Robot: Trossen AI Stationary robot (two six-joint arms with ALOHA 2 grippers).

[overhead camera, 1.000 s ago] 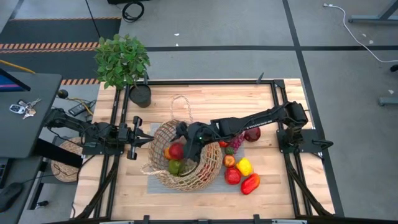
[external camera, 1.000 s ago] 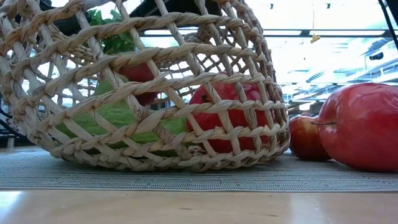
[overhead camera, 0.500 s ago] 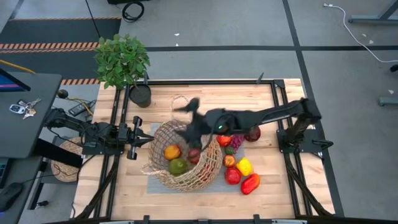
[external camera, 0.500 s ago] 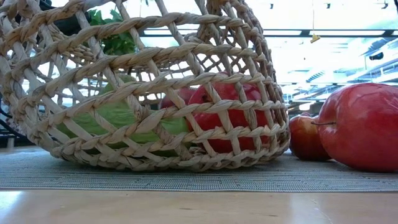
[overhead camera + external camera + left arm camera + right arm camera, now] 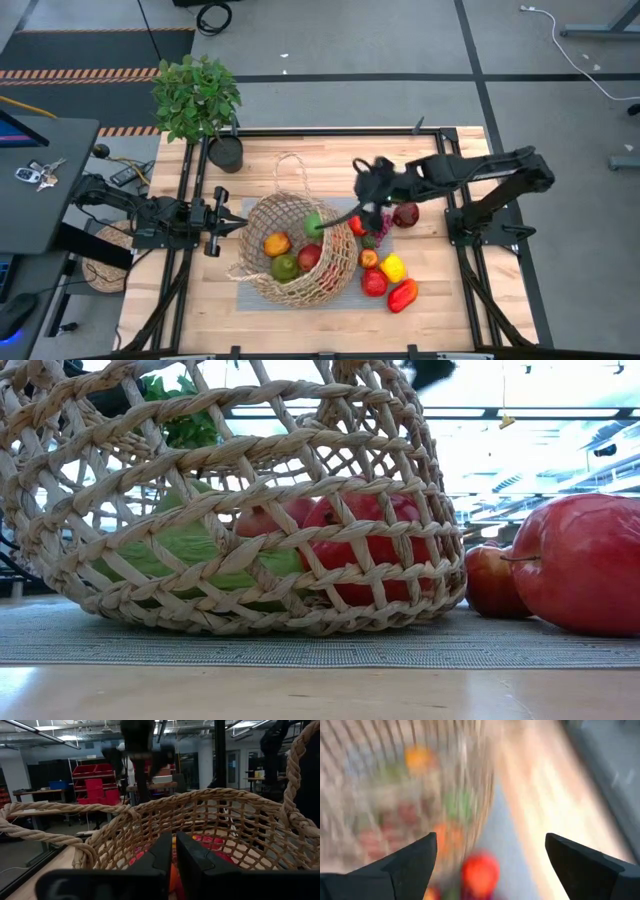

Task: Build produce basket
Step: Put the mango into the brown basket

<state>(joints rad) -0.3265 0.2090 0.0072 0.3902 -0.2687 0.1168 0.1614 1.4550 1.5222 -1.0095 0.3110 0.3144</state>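
The tan wicker basket (image 5: pixel 296 256) stands by its base on a grey mat (image 5: pixel 248 297); it also shows in the low view (image 5: pixel 230 510). In it lie an orange piece (image 5: pixel 276 243), a green piece (image 5: pixel 285 267), a red piece (image 5: pixel 310 257) and a green piece at the far rim (image 5: pixel 314 223). More produce lies on the table to its right: a red apple (image 5: pixel 406 214), purple grapes (image 5: pixel 378 230), a yellow piece (image 5: pixel 393 267) and red pieces (image 5: pixel 402 295). My right gripper (image 5: pixel 370 188) is open and empty, above the table right of the basket's far rim. My left gripper (image 5: pixel 236 222) is shut beside the basket's left rim (image 5: pixel 150 807).
A potted leafy plant (image 5: pixel 200 100) stands at the table's far left corner. A flat woven disc (image 5: pixel 105 255) lies off the table's left side. Bare wood shows along the near edge (image 5: pixel 330 325) and the far edge (image 5: pixel 340 150).
My right gripper has let go of a red piece inside the basket, risen out of it and swung toward the table's right and far side. The red piece has dropped and now lies among the others in the basket.
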